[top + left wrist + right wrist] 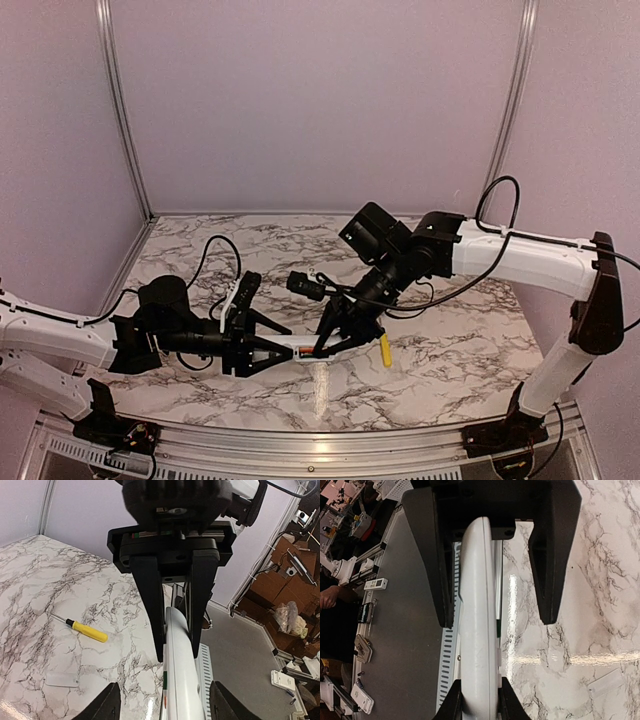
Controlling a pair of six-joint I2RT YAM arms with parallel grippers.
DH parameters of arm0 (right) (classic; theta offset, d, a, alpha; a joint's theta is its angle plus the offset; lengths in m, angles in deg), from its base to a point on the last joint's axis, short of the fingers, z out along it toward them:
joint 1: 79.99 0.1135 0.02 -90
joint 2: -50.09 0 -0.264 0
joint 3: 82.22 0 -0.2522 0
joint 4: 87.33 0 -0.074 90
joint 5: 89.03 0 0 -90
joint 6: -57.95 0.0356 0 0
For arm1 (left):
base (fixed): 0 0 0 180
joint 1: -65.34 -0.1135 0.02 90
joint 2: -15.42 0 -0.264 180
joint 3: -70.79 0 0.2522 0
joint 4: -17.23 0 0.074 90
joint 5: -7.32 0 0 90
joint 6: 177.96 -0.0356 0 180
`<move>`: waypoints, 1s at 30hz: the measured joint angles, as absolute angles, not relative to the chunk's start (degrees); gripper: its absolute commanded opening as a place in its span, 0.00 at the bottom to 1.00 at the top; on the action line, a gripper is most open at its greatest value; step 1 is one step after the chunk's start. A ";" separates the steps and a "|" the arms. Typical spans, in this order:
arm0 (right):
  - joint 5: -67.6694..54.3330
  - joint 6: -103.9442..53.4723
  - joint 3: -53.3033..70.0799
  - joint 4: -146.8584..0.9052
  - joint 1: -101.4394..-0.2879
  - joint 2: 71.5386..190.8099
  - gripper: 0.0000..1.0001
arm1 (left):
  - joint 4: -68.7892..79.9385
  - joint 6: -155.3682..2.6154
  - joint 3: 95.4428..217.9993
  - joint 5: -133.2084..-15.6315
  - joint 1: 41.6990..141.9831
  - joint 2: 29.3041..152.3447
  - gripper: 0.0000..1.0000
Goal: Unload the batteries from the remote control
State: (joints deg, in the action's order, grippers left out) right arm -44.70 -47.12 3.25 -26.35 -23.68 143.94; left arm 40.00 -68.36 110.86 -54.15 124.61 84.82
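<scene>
The white remote control (303, 351) is held on edge above the table between the two grippers. My right gripper (480, 682) is shut on one end of it, and it shows in the top view (335, 338). My left gripper (164, 686) is open, with its fingers wide on either side of the remote's other end (180, 650); one finger lies close to the remote's side in the right wrist view (477, 605). A thin green and orange-red strip (165, 687) of a battery shows along the remote's edge. The dark battery is hidden.
A yellow-handled screwdriver (385, 351) lies on the marble table right of the grippers, also in the left wrist view (90, 631). A flat white cover plate (62, 679) lies on the table near it (605, 682). The table's front rail (447, 655) runs under the remote.
</scene>
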 measured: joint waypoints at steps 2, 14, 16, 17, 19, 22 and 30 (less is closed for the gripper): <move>-44.68 -47.12 3.25 -26.35 -23.68 143.78 0.00 | 39.98 -68.27 110.86 -54.10 124.61 85.02 0.60; -43.23 -46.88 3.25 -26.00 -23.68 143.26 0.00 | 40.00 -68.08 111.38 -52.70 125.04 85.70 0.00; -42.60 -46.86 3.25 -26.04 -23.70 143.00 0.00 | 40.07 -68.25 111.71 -52.68 125.09 86.16 0.00; -42.38 -46.84 3.25 -25.96 -23.72 142.84 0.03 | 40.05 -68.08 111.88 -52.73 125.09 86.31 0.00; -41.64 -46.62 3.27 -26.00 -23.72 142.43 0.25 | 40.09 -68.10 112.04 -52.75 125.09 86.42 0.00; -39.47 -45.15 3.84 -26.94 -23.70 141.03 0.67 | 40.46 -67.86 112.36 -53.21 125.17 86.55 0.00; -26.27 -35.10 12.15 -38.22 -23.70 129.55 0.92 | 39.81 -66.09 112.41 -58.87 125.31 86.90 0.00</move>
